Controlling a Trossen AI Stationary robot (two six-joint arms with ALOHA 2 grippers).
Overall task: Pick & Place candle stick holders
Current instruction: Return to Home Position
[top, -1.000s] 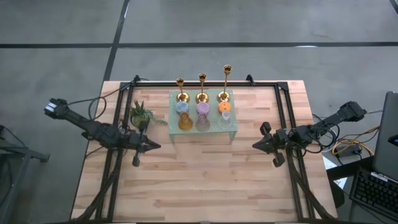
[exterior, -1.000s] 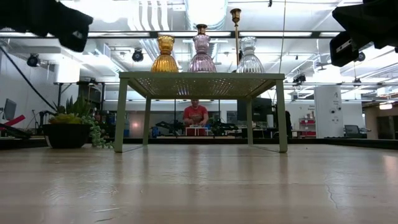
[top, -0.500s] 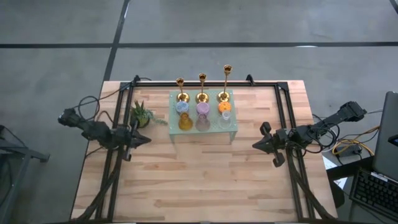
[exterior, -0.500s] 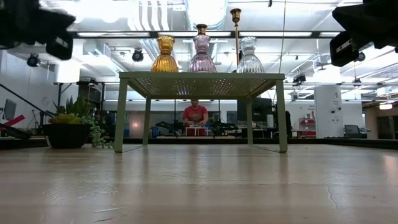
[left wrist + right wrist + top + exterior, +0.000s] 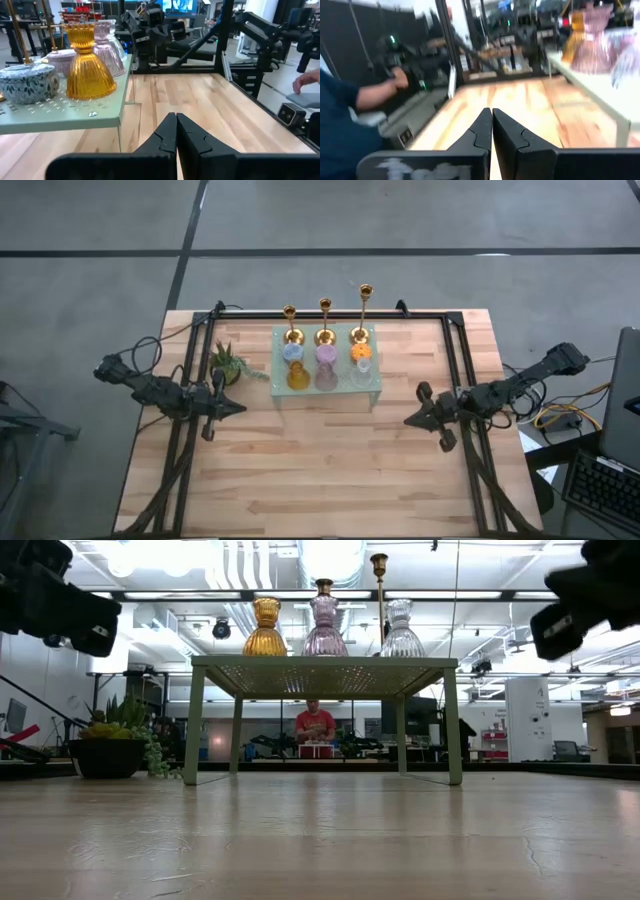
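Observation:
Three gold candlesticks (image 5: 325, 322) stand by their round bases along the far side of a pale green perforated stand (image 5: 328, 392). Blue (image 5: 292, 352), purple (image 5: 326, 355) and orange (image 5: 359, 352) patterned tins sit in front of them. Amber (image 5: 90, 67), pink (image 5: 109, 45) and clear (image 5: 362, 370) glass holders stand at the near edge. My left gripper (image 5: 242, 409) is shut and empty, left of the stand. My right gripper (image 5: 406, 420) is shut and empty, right of the stand. Both hover above the table.
A small green potted plant (image 5: 227, 365) stands just left of the stand, close to my left gripper. Black frame rails (image 5: 455, 365) run along the table's sides and far edge. A person's blue sleeve (image 5: 350, 120) shows beyond the table. Bare wood (image 5: 320, 470) lies toward the near edge.
My left arm has drawn back toward the table's left edge, its gripper moving away from the stand and staying shut. My right gripper has shifted slightly toward the near edge. The holders have not moved.

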